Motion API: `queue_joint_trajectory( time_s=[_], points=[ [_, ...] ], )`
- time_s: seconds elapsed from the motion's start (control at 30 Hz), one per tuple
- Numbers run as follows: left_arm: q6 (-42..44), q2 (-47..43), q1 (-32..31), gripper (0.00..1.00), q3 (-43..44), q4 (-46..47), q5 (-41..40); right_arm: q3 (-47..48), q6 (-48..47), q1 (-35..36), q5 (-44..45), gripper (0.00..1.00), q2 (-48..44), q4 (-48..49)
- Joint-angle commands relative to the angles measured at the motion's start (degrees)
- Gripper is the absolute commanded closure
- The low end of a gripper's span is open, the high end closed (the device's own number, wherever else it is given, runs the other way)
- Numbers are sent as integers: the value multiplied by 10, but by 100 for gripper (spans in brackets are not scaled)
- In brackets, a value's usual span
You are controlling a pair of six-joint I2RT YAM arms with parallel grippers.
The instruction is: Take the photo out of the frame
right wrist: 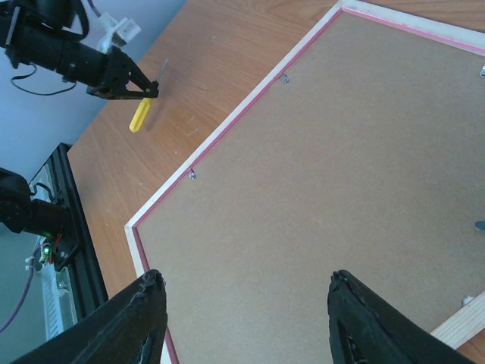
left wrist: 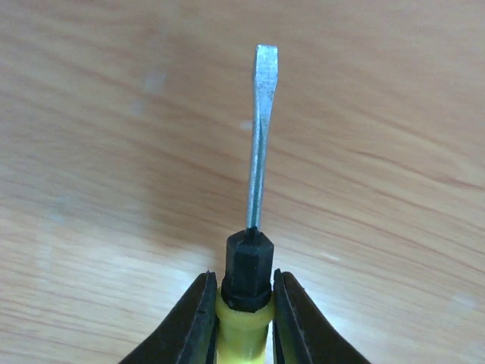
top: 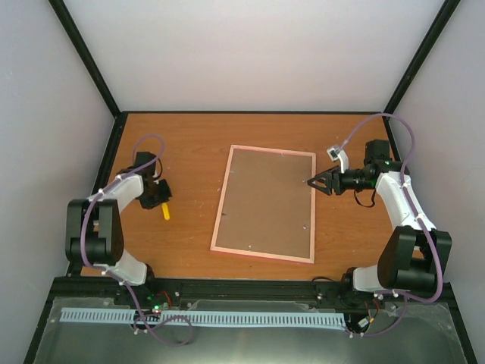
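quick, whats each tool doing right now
left tool: closed on the screwdriver
right tool: open, holding nothing, above the frame

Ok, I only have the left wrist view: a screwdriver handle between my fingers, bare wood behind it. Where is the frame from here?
Observer: The frame lies mid-table, to the right of the left gripper and the screwdriver.
Operator: Which side is up?
Observer: The back. The brown backing board faces up and no photo shows.
Operator: What is the other arm doing?
Observer: The right gripper is at the frame's right edge, jaws open, with nothing between them.
Operator: Is anything holding the board in?
Observer: Small metal tabs sit along the frame's inner edge, in the right wrist view.
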Motion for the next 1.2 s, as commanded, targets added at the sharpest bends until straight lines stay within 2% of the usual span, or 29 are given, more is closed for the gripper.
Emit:
queue_joint_trajectory(
  time_s=[0.0,0.13,0.2,0.33,0.47,0.6,0.7,0.93,1.17],
  points=[
    [5,-91,-65,99,31,35,99,6,6,1,-7,44,9,16],
    [-39,-165,-121,99,53,88,174,20,35,5,-6,44,10,37],
    [-55,-198,-152,99,58,130,191,31,61,23,-7,41,11,52],
    [-79,-254,-213,99,41,249,226,52,84,123,-4,35,15,85],
    [-94,-303,-257,99,-25,396,225,94,140,245,17,32,39,137],
    [-113,-340,-298,99,-101,543,225,87,215,316,3,28,35,235],
    [-144,-353,-324,99,-137,631,211,95,241,348,18,26,36,268],
    [-181,-376,-399,99,-178,699,107,122,267,391,17,26,65,276],
    [-217,-354,-403,99,-181,729,104,120,262,406,-27,34,72,275]
  ],
)
